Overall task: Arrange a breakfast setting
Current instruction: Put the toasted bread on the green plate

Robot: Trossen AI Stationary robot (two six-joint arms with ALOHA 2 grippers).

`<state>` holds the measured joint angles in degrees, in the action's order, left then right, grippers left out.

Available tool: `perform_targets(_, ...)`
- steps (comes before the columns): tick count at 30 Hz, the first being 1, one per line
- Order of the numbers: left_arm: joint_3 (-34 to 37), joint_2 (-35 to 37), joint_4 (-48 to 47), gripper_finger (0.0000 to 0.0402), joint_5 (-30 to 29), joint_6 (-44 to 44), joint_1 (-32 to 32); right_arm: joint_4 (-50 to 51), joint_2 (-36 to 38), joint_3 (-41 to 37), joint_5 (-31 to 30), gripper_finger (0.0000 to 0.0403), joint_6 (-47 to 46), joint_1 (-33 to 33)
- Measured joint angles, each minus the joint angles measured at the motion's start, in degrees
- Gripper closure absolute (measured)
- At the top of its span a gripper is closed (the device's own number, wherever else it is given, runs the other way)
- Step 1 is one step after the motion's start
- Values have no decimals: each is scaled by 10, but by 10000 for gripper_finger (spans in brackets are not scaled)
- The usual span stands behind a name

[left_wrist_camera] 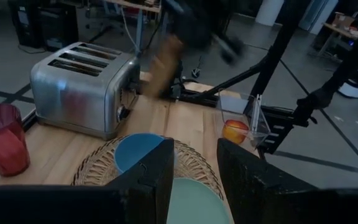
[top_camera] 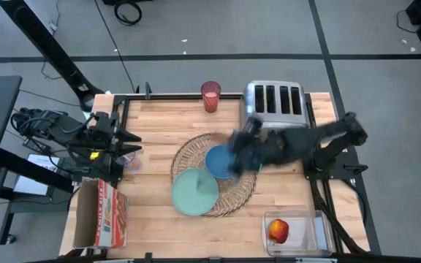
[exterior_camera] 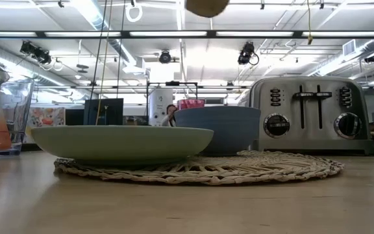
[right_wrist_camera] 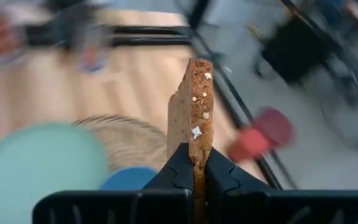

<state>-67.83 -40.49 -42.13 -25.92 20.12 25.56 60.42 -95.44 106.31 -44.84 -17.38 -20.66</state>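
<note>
A round wicker placemat (top_camera: 214,175) lies mid-table. On it stand a teal plate (top_camera: 194,191) and a blue bowl (top_camera: 219,161). My right gripper (top_camera: 241,150) is over the mat beside the bowl, shut on a toast slice (right_wrist_camera: 194,99), which also shows in the left wrist view (left_wrist_camera: 160,65) and at the top of the low view (exterior_camera: 206,6). A pink cup (top_camera: 210,96) stands at the far edge. A red apple (top_camera: 278,231) lies in a clear box at the near right. My left gripper (left_wrist_camera: 194,174) is open and empty at the table's left. An orange handle (exterior_camera: 2,133) stands in a clear container. My right gripper pinches the toast slice between its two fingers (right_wrist_camera: 182,171), one on each broad face, at one end of the slice (right_wrist_camera: 195,163). The slice reaches out ahead of the fingers, edge-on to the wrist camera. It hangs lifted clear above the placemat and bowl.
A silver four-slot toaster (top_camera: 275,101) stands at the far right, just behind my right arm. A cardboard box (top_camera: 108,215) lies at the near left. The clear container (top_camera: 126,159) with the orange handle stands under my left gripper.
</note>
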Motion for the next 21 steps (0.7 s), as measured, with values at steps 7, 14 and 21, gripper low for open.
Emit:
perform_targets(7, 0, 0, 74, 272, 5, -18, 0, -174, -133, -50, 16, 389, 179, -71)
perform_targets(14, 0, -25, 82, 272, 22, -17, 1, -246, -257, -51, -17, 391, 222, -71)
perform_targets(21, 0, -35, 43, 272, 18, 3, 0, -277, -313, -51, -17, 391, 291, -56)
